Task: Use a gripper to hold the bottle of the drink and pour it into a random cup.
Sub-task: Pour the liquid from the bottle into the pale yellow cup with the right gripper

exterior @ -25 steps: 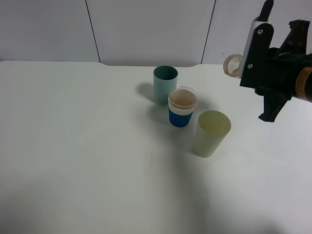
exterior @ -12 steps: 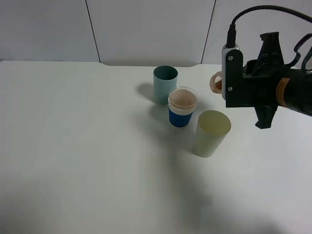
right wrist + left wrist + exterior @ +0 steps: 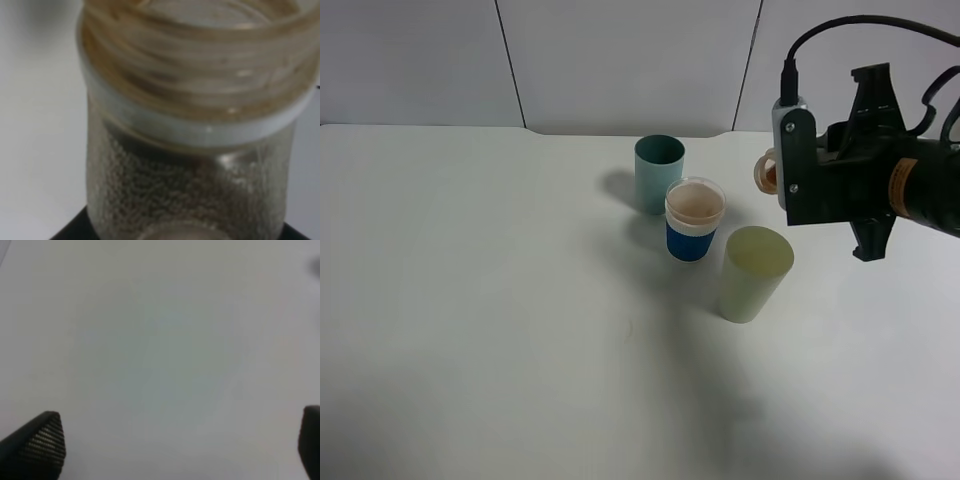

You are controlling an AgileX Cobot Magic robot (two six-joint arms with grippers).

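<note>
Your right gripper [image 3: 812,176] is pinching the bottle of the drink [image 3: 767,172] and carrying it in the air over the far right part of the table [image 3: 470,320], clear of the surface. The black body is hiding the fingers in the high view, but the bottle is sitting firmly in the clamp, so the jaws are pressing together on its body. You are holding it tipped roughly onto its side, with the open mouth pointing towards the cups, which is nearly the attitude a pour needs. In the right wrist view the wide threaded neck is standing uncapped and dark, bubbly liquid is lying just behind it; no stream is showing.

The pale yellow-green cup [image 3: 754,272] is standing upright nearest the table's front edge of the three, below the mouth but not directly under it. I judge nothing is flowing because the bottle isn't tipped far enough yet. The clear cup with the blue band [image 3: 695,220] and the dark teal cup [image 3: 659,172] are crowding close, so aim carefully.

Your left gripper [image 3: 180,450] is idling over bare table, fingertips [image 3: 42,442] spread wide with nothing between them.
</note>
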